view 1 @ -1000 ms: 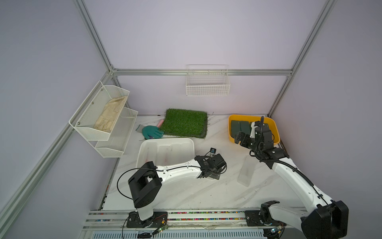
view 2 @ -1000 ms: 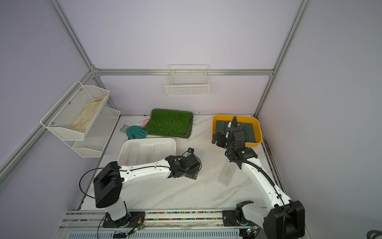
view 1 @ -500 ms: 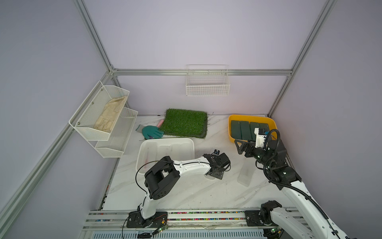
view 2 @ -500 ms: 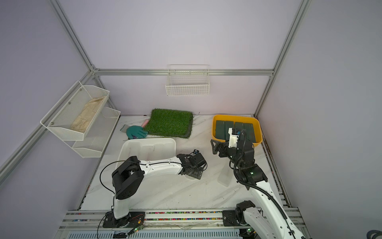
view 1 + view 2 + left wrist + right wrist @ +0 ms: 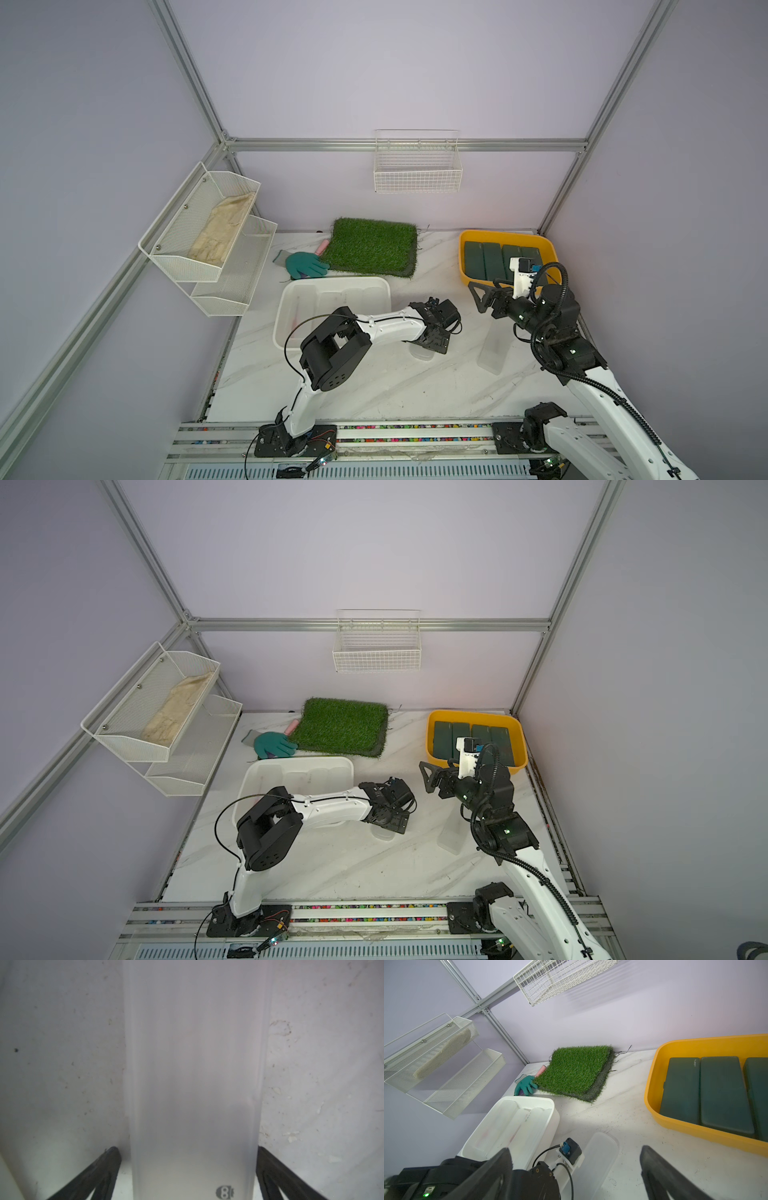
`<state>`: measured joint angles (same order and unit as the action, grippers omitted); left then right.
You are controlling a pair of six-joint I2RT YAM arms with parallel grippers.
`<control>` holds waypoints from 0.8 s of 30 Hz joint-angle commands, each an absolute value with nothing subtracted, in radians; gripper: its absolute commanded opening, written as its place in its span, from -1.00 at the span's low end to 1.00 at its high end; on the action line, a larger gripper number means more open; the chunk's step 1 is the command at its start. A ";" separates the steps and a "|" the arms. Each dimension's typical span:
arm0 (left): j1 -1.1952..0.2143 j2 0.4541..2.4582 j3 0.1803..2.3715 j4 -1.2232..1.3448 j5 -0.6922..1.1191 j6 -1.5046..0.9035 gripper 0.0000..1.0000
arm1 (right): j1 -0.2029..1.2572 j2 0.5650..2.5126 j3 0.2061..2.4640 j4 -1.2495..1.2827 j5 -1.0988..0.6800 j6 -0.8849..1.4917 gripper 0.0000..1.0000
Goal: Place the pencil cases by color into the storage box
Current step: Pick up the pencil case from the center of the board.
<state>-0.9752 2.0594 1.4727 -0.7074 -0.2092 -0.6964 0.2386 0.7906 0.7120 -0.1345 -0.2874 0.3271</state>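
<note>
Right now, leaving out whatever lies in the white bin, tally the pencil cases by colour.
Dark green cases, in the yellow bin: 4
Frosted white cases, lying on the table: 2
Total: 6

frosted case [image 5: 191,1064] blurred, ends cropped; green cases [image 5: 484,259] partly behind right arm [image 5: 555,305]

Our left arm [image 5: 386,328] stretches forward and low, elbow folded, with the left claw [image 5: 187,1150] pointing straight down, jaws spread wide. Our right arm [image 5: 557,328] is raised with its right claw [image 5: 484,293] level in the air, jaws wide apart, gripping nothing.
</note>
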 commanded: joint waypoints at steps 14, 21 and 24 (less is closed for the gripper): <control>-0.961 2.058 1.513 -0.772 -0.175 -0.701 0.49 | 0.245 0.801 0.725 -0.112 -0.277 0.320 0.94; -0.963 1.937 1.507 -0.802 -0.185 -0.660 0.49 | 0.243 0.770 0.778 -0.173 -0.207 0.326 0.94; -0.963 1.879 1.509 -0.818 -0.182 -0.648 0.48 | 0.244 0.756 0.795 -0.175 -0.199 0.348 0.94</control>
